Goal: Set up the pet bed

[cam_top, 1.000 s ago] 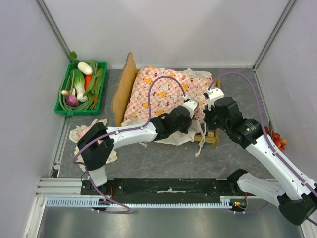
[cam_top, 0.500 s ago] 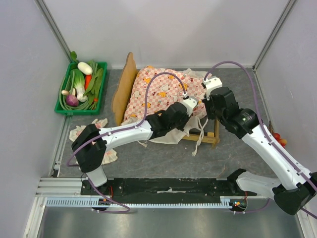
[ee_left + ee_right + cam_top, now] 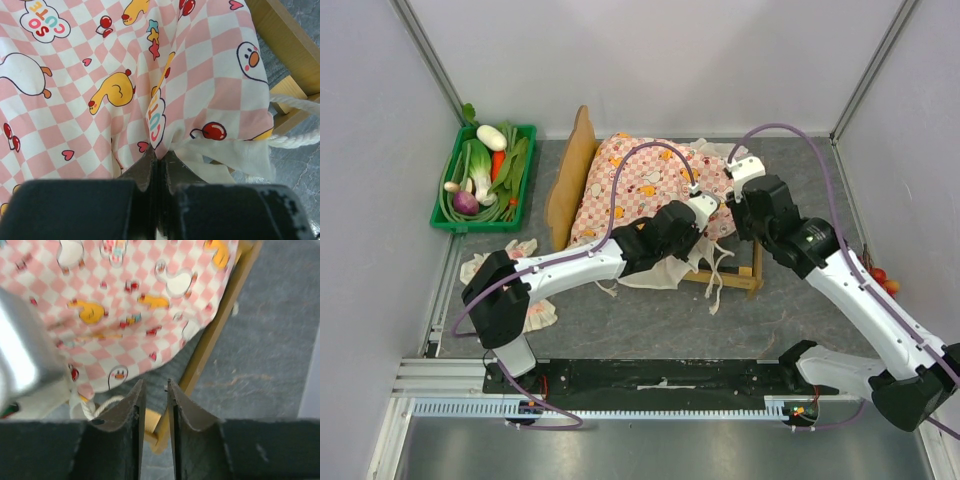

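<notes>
The pet bed (image 3: 569,183) is a light-wood frame with its curved headboard at the left. Its right rail (image 3: 220,323) and dark grey base (image 3: 172,362) show in the right wrist view. The pink-checked mattress (image 3: 642,186) lies over it, and its frilled edge with white cords hangs off the near right side. My left gripper (image 3: 712,222) is shut on a fold of the mattress (image 3: 100,75) near that corner, as the left wrist view (image 3: 160,156) shows. My right gripper (image 3: 740,212) hovers over the bed's right end. In its own view (image 3: 155,386) it is slightly open and empty.
A green crate of vegetables (image 3: 484,176) stands at the back left. A small pink frilled pillow (image 3: 480,270) lies on the grey mat, partly under my left arm. Red items (image 3: 880,282) lie by the right wall. White walls close in the back and sides.
My right gripper has drawn back from the bed's near right corner toward the far side. My left gripper has pulled the mattress fold slightly left, baring more of the right frame.
</notes>
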